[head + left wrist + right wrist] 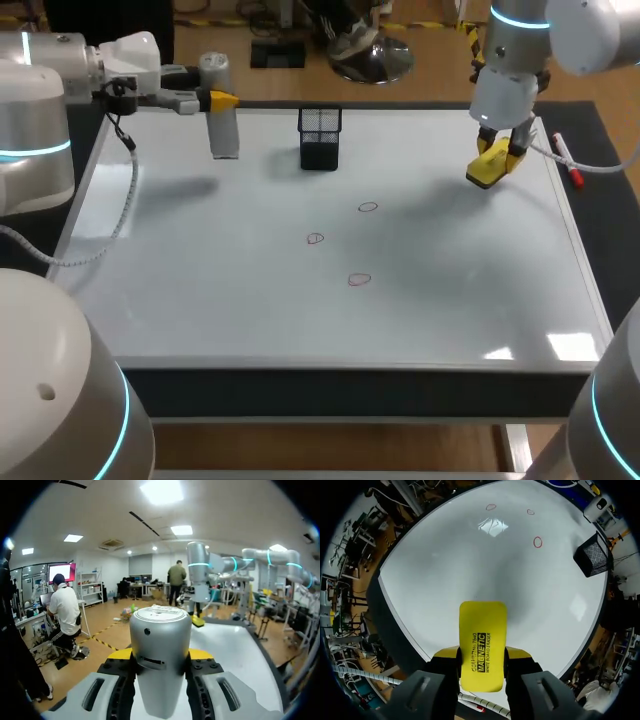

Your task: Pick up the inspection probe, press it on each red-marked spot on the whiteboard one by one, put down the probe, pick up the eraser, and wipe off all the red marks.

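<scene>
The grey cylindrical inspection probe [221, 120] hangs upright in the air above the whiteboard's back left, and my left gripper [222, 101] is shut on its upper part; in the left wrist view the probe [160, 657] fills the gap between the yellow fingertips [121, 654]. My right gripper [499, 158] hangs above the board's far right, shut on the yellow eraser [486, 168]. The eraser [482, 642] sticks out ahead of its fingers in the right wrist view. Three small red rings [367, 208], [315, 239], [359, 280] are drawn mid-board, also seen as red marks [537, 542] ahead of the eraser.
A black mesh pen cup [320, 138] stands at the back middle of the whiteboard [200, 290]. A red marker [567, 161] lies on the dark mat beside the board's right edge. A cable [125, 200] from my left arm hangs over the board's left side.
</scene>
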Tool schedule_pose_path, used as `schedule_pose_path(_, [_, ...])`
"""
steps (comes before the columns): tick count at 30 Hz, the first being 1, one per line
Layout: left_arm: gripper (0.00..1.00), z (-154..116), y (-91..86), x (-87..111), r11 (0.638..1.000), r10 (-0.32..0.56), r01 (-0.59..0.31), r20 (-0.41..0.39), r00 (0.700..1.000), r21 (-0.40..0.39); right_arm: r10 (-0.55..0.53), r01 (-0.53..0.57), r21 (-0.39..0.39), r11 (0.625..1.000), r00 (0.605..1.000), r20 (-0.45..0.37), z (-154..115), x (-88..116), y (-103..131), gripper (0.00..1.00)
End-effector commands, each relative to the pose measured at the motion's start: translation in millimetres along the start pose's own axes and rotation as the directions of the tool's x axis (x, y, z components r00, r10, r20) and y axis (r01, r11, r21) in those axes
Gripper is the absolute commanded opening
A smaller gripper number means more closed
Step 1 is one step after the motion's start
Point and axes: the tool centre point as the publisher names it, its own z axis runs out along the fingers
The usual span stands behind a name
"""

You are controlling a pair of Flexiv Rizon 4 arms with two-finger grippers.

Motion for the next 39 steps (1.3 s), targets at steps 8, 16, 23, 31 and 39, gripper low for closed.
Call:
schedule_pose_path(8, [0.0, -3.7, -8.9, 91.9, 0.999, 0.028, -0.026, -0.029, 0.999, 0.047, -0.001, 0.001, 0.003, 1.0, 1.0, -0.002, -0.9, 0.4, -0.3, 0.0])
schedule_pose_path(16, [0.0, 1.2, -4.6, 135.8, 0.999, -0.001, 0.004, -0.049, 0.999, 0.052, -0.001, 0.001, 0.003, 1.0, 1.0, -0.002, -0.9, 0.4, -0.3, 0.0])
schedule_pose_path(23, [0.0, 20.2, -2.6, 170.9, 0.999, 0.019, -0.014, -0.103, 0.995, 0.046, -0.001, 0.001, 0.003, 1.0, 1.0, -0.002, -0.9, 0.4, -0.3, 0.0])
schedule_pose_path(31, [0.0, 38.3, 5.9, 191.4, 0.998, 0.022, -0.013, -0.15, 0.988, 0.065, -0.001, 0.001, 0.003, 1.0, 1.0, -0.002, -0.9, 0.4, -0.3, 0.0])
schedule_pose_path(39, [0.0, 58.2, 10.2, 199.7, 0.996, 0.037, -0.021, -0.173, 0.984, 0.092, -0.001, 0.001, 0.003, 1.0, 1.0, -0.002, -0.9, 0.4, -0.3, 0.0])
